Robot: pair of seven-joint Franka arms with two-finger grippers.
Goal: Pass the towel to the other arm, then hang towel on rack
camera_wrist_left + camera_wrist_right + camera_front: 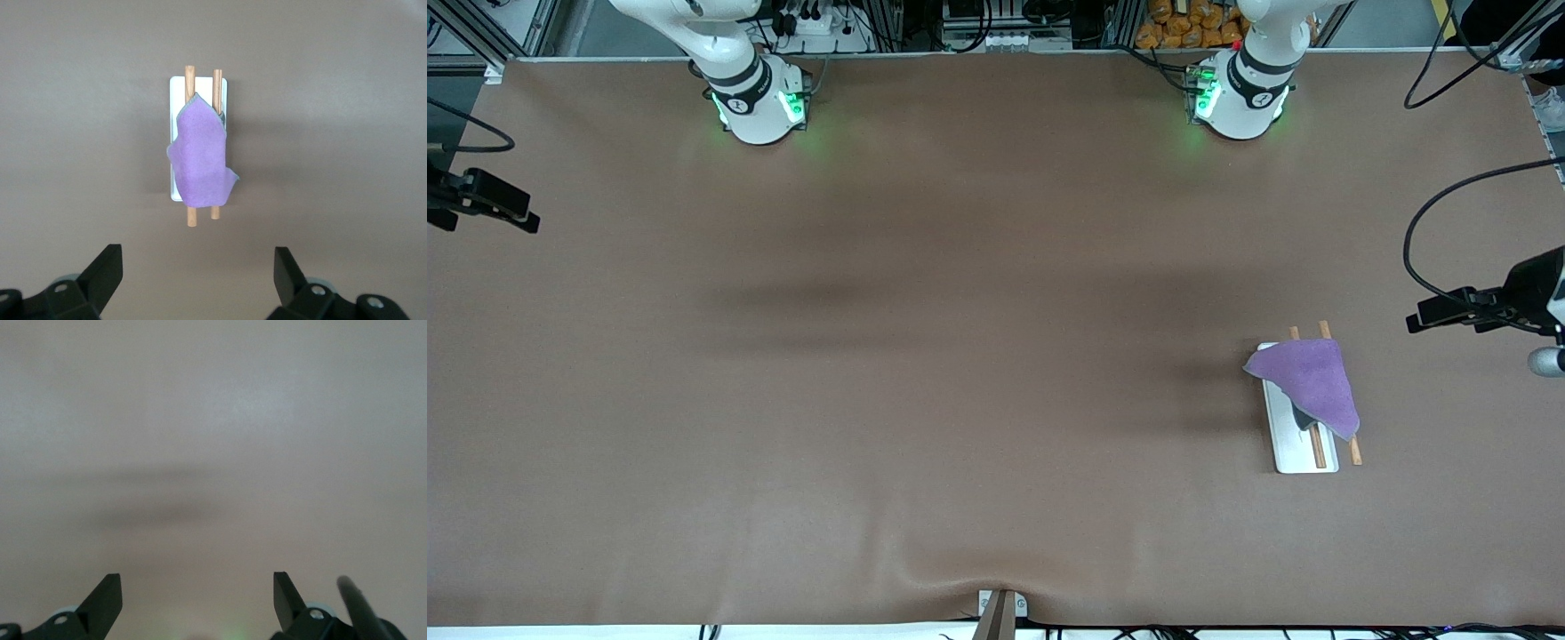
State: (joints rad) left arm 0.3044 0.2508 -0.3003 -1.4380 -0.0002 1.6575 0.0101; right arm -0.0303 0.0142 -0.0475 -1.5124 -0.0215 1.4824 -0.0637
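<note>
The purple towel [1305, 378] lies draped over the two brown rods [1318, 449] of the rack, above its white base plate [1303, 458], toward the left arm's end of the table. In the left wrist view the towel [200, 160] covers most of the rods [190, 77] and part of the base plate [176, 100]. My left gripper [198, 267] is open and empty, high above the table with the rack in its view. My right gripper [197, 587] is open and empty over bare brown table. Both hands show in the front view.
The arm bases [760, 98] [1240, 93] stand along the table's edge farthest from the front camera. My black grippers hang at both table ends [480, 200] [1494, 307], with a cable [1414, 240] at the left arm's end. A small bracket [1000, 609] sits at the nearest edge.
</note>
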